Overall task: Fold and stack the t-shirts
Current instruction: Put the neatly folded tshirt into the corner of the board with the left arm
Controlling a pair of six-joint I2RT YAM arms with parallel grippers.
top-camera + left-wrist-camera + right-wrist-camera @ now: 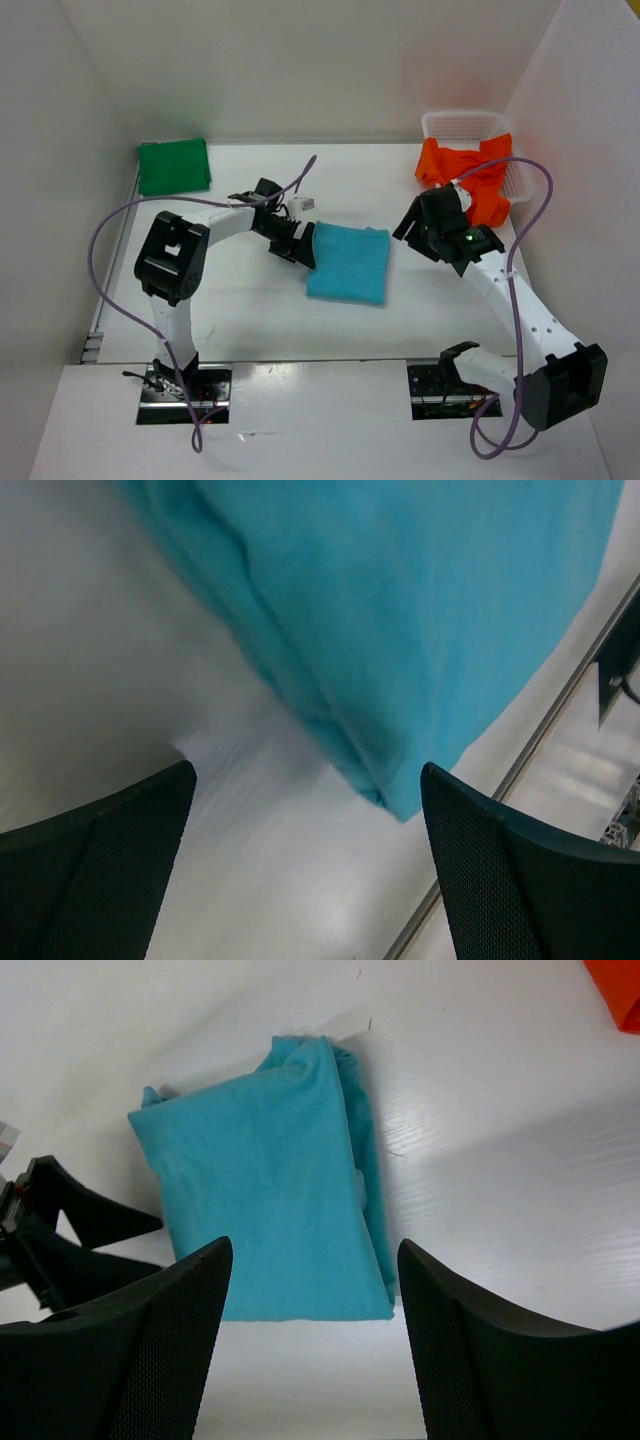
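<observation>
White table (250, 320), white walls. Folded turquoise t-shirt (348, 262) lay at centre. Left gripper (300, 247) stood wide open, empty, just beside its left edge; right gripper (415, 225) open too, empty, near its right. Green t-shirt (173, 165) lay folded far left; orange-red t-shirt (470, 175) hung over basket (455, 117).

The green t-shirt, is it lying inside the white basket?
No, the green t-shirt lies folded at the far left, while the white basket stands at the far right.

The turquoise t-shirt (348, 262) is seen as soft, matt cloth, as are the green t-shirt (173, 166) left of it and the orange-red t-shirt (470, 178) right of it. The worktop (250, 310) beneath is finished smooth and faintly glossy; the basket (455, 122) is moulded plastic mesh.
</observation>
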